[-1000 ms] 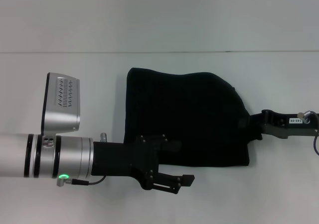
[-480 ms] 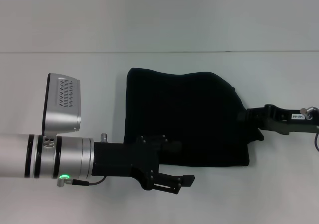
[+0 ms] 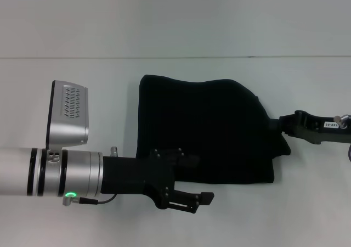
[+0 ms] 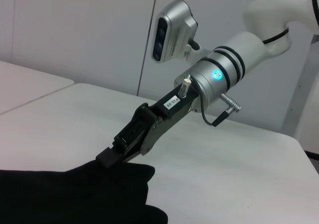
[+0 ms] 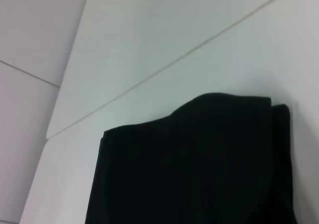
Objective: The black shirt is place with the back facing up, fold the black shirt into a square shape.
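Right claw [image 3: 276, 124] touches folded black shirt [image 3: 205, 129]; left claw [image 3: 192, 201] just beside.

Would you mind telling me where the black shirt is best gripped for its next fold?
Probably the black shirt's bunched right edge, from the robot's right. It lies in raised layers there, and the right tool sits at that edge; the left tool hangs by the near edge.

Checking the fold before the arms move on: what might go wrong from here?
The right tool sits at the black shirt's right edge; pulling away may drag the fabric and spoil the fold. The left tool hovers at the near edge and might snag it. The right corner looks rounded, so the square may end up uneven.
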Controlling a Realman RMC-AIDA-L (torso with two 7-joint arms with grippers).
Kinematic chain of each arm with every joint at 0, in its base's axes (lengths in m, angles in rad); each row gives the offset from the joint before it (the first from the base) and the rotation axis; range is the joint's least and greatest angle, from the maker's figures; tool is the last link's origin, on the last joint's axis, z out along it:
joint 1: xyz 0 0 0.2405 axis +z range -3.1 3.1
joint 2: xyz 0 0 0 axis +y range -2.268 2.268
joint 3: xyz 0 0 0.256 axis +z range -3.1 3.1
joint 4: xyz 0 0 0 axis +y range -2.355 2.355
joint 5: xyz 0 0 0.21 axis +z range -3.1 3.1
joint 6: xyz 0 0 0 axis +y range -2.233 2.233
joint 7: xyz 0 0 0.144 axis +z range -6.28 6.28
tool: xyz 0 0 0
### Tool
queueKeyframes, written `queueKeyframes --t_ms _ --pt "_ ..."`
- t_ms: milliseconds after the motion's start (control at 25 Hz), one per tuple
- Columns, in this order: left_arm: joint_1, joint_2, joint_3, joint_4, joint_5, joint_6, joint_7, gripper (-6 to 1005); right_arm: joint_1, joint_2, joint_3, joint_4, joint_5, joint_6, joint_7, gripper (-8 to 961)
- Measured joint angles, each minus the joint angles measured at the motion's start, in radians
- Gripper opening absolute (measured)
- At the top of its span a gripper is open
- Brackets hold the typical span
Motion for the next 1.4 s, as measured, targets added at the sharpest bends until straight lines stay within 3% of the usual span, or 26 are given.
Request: queueKeyframes --t_ms 120,320,560,1240,1400 --pt "0.000 0.000 -0.001 0.000 0.000 -0.004 0.000 908 -0.002 0.000 0.013 0.000 0.000 -0.003 -0.018 284" --pt "-0.003 0.000 -0.001 0.000 0.000 -0.013 0.000 908 -0.002 0.000 0.015 -0.001 0.000 -0.001 -0.024 63" --pt "-0.009 0.000 0.001 -0.002 0.000 -0.013 -0.001 908 -0.011 -0.005 0.049 -0.003 0.000 -0.013 -0.045 10" --pt "-0.024 0.001 -0.001 -0.005 0.000 -0.025 -0.017 908 -0.042 -0.010 0.054 -0.004 -0.005 -0.019 -0.064 91" --pt "-0.033 0.002 -0.004 -0.001 0.000 -0.054 -0.044 908 -0.055 -0.010 0.099 -0.070 0.001 0.001 -0.124 110"
